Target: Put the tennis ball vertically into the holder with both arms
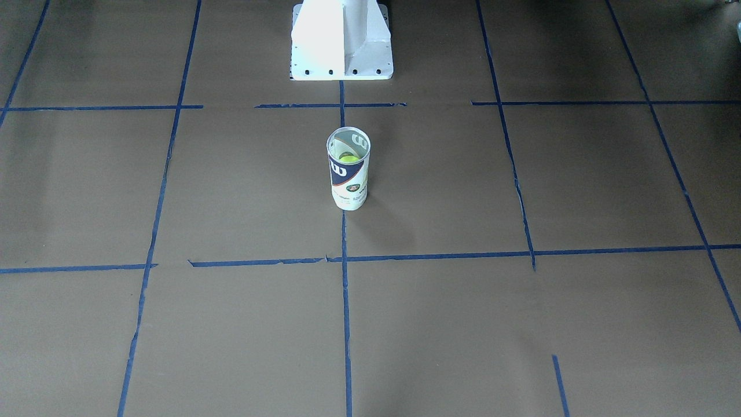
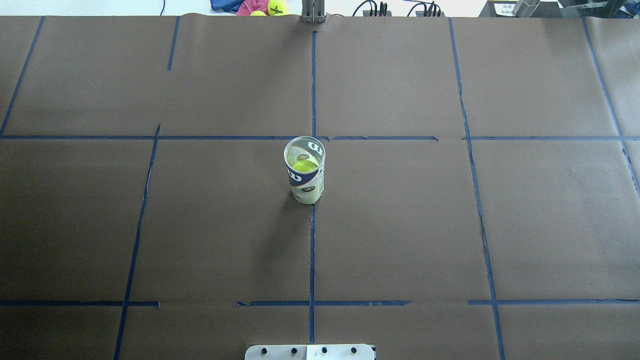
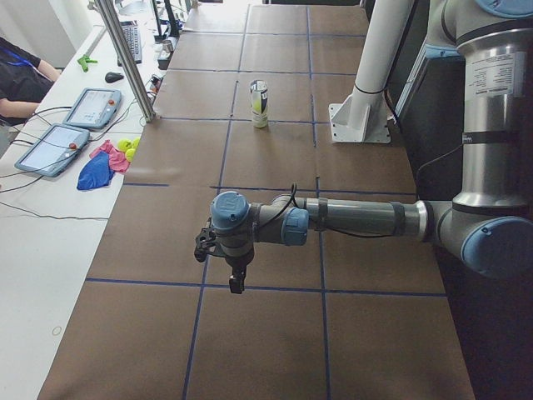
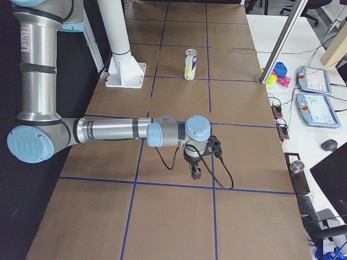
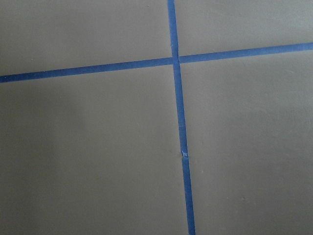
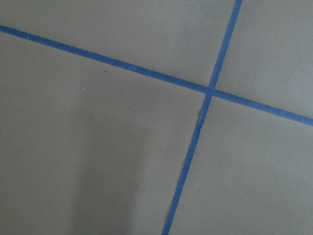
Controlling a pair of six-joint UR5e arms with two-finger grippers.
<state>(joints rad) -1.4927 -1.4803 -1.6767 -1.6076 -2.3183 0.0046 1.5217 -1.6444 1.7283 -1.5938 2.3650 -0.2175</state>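
Black two-finger left gripper (image 3: 236,286) hangs over the brown paper-covered table (image 3: 275,333) at centre-left of the left-side view, and the black right gripper (image 4: 195,173) hangs likewise mid-frame in the right-side view; whether either is released or clenched cannot be told. Mid-frame in the front view, below the white metal pedestal (image 1: 341,46), the clear plastic cylindrical holder with white and navy label (image 1: 348,174) stands upright, a yellow-green tennis ball (image 1: 348,157) inside it.

The table (image 2: 400,225) is seen from behind and above in the overhead view, and steeply from the far side in the front-facing view. The holder (image 2: 305,172) is shared by all four exterior views. Blue tape (image 5: 178,122) is framed closely by both wrist cameras.
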